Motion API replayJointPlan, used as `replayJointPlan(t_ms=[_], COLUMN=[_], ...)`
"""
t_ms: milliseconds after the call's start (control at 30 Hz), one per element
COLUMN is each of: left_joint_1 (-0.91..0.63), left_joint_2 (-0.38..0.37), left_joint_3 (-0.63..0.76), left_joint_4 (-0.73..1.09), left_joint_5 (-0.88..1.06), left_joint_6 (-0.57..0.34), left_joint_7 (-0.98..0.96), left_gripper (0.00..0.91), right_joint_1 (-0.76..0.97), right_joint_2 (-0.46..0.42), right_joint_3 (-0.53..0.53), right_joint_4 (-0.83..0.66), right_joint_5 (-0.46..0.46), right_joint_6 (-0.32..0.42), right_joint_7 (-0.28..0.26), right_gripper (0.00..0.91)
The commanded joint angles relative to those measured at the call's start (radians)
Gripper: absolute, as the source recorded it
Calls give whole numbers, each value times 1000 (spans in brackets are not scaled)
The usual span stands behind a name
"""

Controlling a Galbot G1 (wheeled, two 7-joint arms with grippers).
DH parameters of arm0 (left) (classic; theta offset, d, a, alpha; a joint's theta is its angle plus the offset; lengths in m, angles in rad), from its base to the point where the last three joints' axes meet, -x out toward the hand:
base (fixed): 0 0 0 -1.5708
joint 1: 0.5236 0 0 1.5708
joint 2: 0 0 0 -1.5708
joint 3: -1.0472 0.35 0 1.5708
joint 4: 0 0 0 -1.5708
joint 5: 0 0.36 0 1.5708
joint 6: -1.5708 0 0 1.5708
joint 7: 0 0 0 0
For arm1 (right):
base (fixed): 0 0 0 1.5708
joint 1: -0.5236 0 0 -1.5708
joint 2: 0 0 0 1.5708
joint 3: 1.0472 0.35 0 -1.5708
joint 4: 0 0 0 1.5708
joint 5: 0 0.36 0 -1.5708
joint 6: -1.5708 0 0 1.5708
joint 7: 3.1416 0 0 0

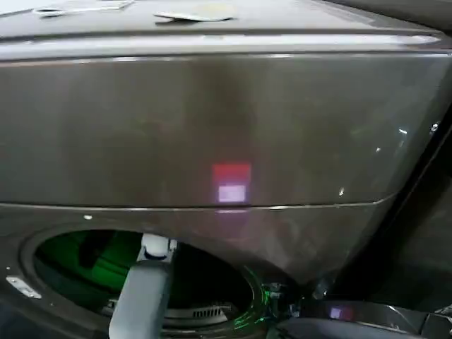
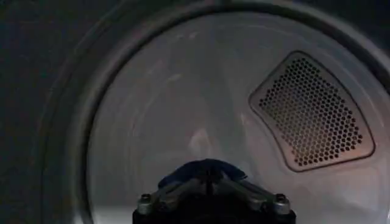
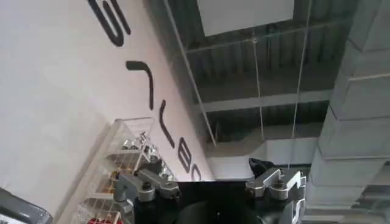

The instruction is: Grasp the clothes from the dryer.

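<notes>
The dryer [image 1: 212,127] is a dark bronze-grey front with a red-pink light [image 1: 232,183]; its round porthole [image 1: 85,268] glows green inside. My left arm [image 1: 141,289] reaches through the porthole into the drum. Inside the drum, my left gripper [image 2: 207,180] is shut on the clothes [image 2: 204,167], a small dark navy bundle that bulges just past the closed fingertips, in front of the pale drum back wall [image 2: 170,115]. My right gripper [image 3: 210,179] is away from the dryer, turned up towards the ceiling, open with nothing between its fingers.
A perforated vent panel [image 2: 311,112] sits in the drum's back wall. Flat light items [image 1: 191,14] lie on the dryer's top. A glossy dark curved part [image 1: 353,318] lies at the porthole's lower right. A wire shelf [image 3: 119,164] stands by a lettered white wall.
</notes>
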Motion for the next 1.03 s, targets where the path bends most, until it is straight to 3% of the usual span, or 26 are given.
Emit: replayJointPlan(t_ms=[33,1033], left_joint_1=[0,-43], left_joint_2=[-4,-5], left_joint_3=[0,18], left_joint_4=[2,48], left_joint_5=[2,0], left_joint_6=[-1,9], left_joint_7=[7,27], left_gripper=[0,0], right_joint_1=[0,10], right_joint_2=[1,7], right_joint_3=[10,3], right_joint_4=[-6,-13], right_joint_5=[-6,-31], right_joint_6=[-11,-16], right_joint_7=[-3,-5], right_gripper=[907,907])
